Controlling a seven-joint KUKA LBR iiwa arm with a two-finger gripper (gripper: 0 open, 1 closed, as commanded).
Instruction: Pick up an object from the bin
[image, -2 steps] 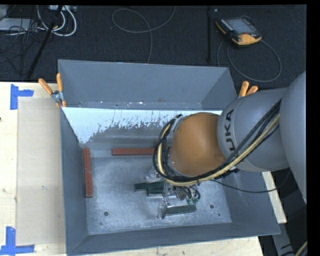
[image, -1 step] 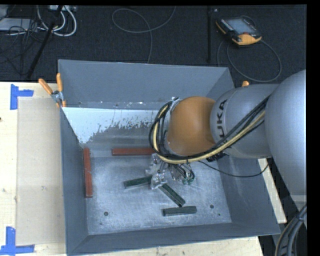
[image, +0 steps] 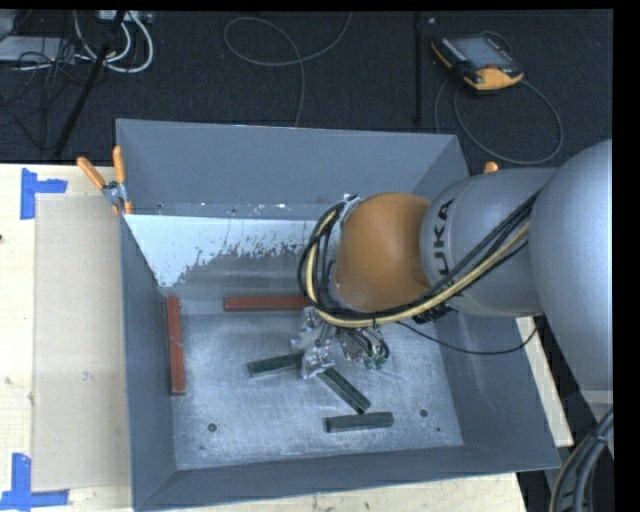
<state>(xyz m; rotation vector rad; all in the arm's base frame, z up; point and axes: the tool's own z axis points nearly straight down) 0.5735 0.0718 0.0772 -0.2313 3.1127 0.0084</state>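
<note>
Bulky silver-grey KUKA arm (image: 565, 250), rounded orange wrist cover (image: 385, 250), black and yellow cables (image: 318, 270) looped round it, dark lettering (image: 440, 243), small metal gripper (image: 322, 360)

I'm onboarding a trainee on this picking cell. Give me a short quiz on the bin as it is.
1. True or false: the gripper hangs over the left wall of the bin.
2. How many reddish-brown sticks lie in the bin?
3. Nearest the gripper: A reddish-brown stick along the left wall; B dark green stick just left of it; C dark green stick at the front.
Key: 1 false; 2 two; 3 B.
</note>
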